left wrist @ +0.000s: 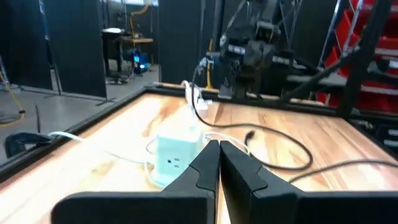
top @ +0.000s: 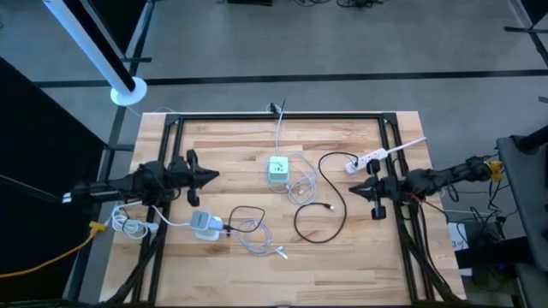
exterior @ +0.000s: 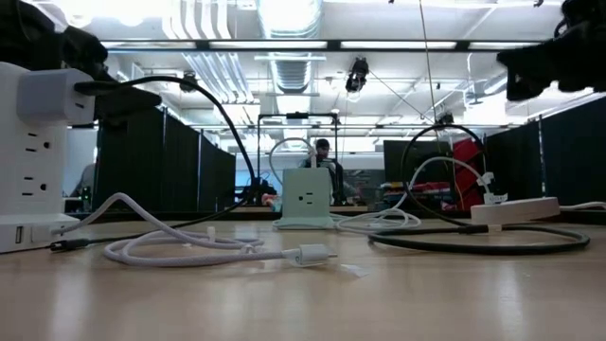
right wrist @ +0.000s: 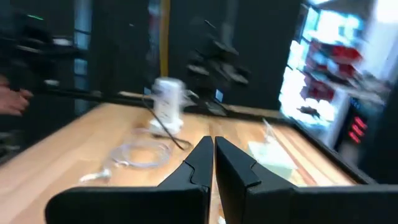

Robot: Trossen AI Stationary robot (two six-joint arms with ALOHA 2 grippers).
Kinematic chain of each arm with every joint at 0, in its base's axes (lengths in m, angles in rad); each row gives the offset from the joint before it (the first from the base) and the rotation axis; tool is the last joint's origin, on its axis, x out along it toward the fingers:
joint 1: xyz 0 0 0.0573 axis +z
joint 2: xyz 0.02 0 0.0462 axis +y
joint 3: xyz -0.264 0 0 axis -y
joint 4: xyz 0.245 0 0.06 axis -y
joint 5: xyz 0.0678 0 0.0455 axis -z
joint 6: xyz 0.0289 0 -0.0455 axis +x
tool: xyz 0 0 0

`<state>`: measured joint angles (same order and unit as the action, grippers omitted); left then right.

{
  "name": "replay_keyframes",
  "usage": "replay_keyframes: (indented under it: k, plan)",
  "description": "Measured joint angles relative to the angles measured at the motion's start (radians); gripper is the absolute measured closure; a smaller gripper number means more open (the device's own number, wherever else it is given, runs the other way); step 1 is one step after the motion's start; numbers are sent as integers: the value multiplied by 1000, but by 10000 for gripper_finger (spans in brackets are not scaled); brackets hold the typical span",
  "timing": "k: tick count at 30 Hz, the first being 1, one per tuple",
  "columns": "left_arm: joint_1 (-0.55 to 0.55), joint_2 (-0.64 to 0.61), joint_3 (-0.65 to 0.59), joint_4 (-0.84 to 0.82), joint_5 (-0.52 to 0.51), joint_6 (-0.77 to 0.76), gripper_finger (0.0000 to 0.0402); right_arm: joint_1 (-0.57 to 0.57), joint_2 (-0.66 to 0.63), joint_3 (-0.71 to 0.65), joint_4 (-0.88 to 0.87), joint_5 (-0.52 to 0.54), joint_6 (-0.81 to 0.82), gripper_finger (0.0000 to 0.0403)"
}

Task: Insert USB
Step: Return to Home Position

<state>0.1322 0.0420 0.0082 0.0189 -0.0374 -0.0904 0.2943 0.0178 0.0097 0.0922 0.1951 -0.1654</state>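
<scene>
The left gripper (top: 212, 176) and right gripper (top: 353, 186) sit by the side edges of the bench (top: 223, 137), each with fingers pressed together on nothing. Homing well means drawing back level, clear of the white cord (top: 257, 244). The black cable (top: 246, 216) leaves the white outlet extension (top: 204, 224) near the front left corner; how fully its plug seats is hard to make out.

A robotics lab: black partition panels (exterior: 142, 161), strip-lit ceiling (exterior: 417, 44), red shelving (left wrist: 367, 15).

Bright ceiling strips (exterior: 275, 19) glare above me — a pale sheen on the table (exterior: 398, 303), black cable (exterior: 492, 248) stark against it.
</scene>
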Motion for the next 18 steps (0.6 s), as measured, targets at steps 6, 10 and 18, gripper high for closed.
replay_keyframes:
  k: [6,10,18]
  plan:
    - [0,39,0,-1,1,2,400,0,-3,0,1,-136,-21,403]
    - [0,58,0,-1,1,2,398,-18,-2,0,-64,-148,-33,403]
    - [0,86,0,-2,1,2,398,-101,-4,0,-51,-170,-11,403]
